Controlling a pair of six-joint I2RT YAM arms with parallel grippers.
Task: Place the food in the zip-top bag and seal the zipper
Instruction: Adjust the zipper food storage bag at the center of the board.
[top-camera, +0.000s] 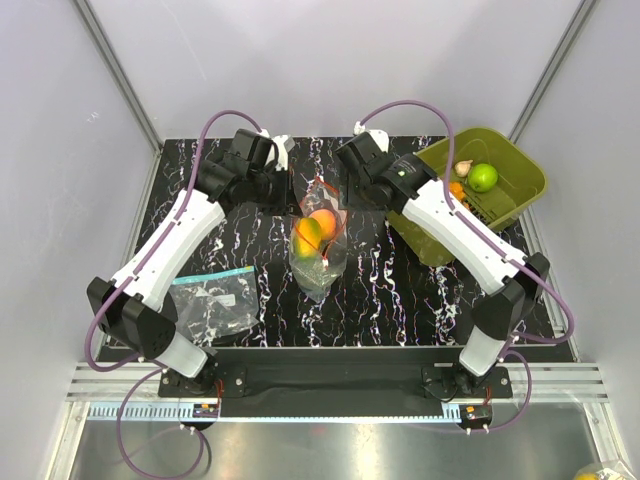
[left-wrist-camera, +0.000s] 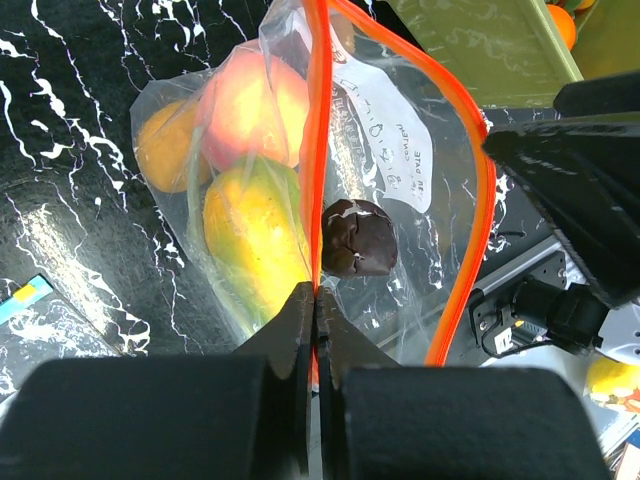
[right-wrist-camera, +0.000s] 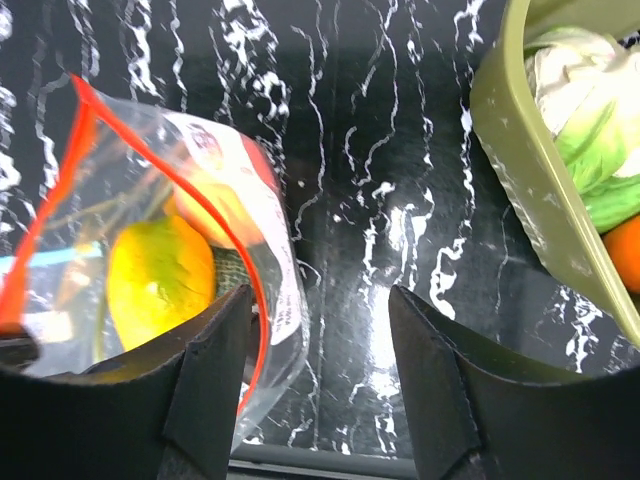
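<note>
1. While both robot arms are reaching over a black, white-veined marble-pattern table (top-camera: 400, 290), a crinkly clear zip-top bag (top-camera: 320, 262) is sitting at the table's middle, between the two grippers, with its mouth pointing toward the far side.
2. The left gripper (left-wrist-camera: 316, 300) is clenching its two black fingers tightly on the thin red-orange zipper strip (left-wrist-camera: 316, 150), pinching one side of the bag's mouth.
3. The zipper strip's other side is bowing away in a wide curve, so the mouth is gaping open.
4. The right gripper (right-wrist-camera: 318, 300) is keeping its jaws spread wide and is grasping nothing. One of its fingers is sitting just beside the bag's right edge, and whether it is touching the plastic cannot be told.
5. Three pieces of food are crowding together inside the bag: a round orange toy fruit (left-wrist-camera: 165, 145), a pink-and-yellow toy peach (left-wrist-camera: 255, 100) and a yellow-green toy fruit (left-wrist-camera: 250, 235).
6. A dark brown lumpy ball (left-wrist-camera: 360, 238) is showing through the clear plastic just beside them.
7. An olive-green plastic tub (top-camera: 515, 200) is sitting at the far right, well apart from the bag, and is holding a shiny green toy apple (top-camera: 484, 177) and a small orange piece (top-camera: 457, 189).
8. A second clear bag with a teal-blue strip (top-camera: 215, 305) is lying flat at the near left, beside the left arm.
</note>
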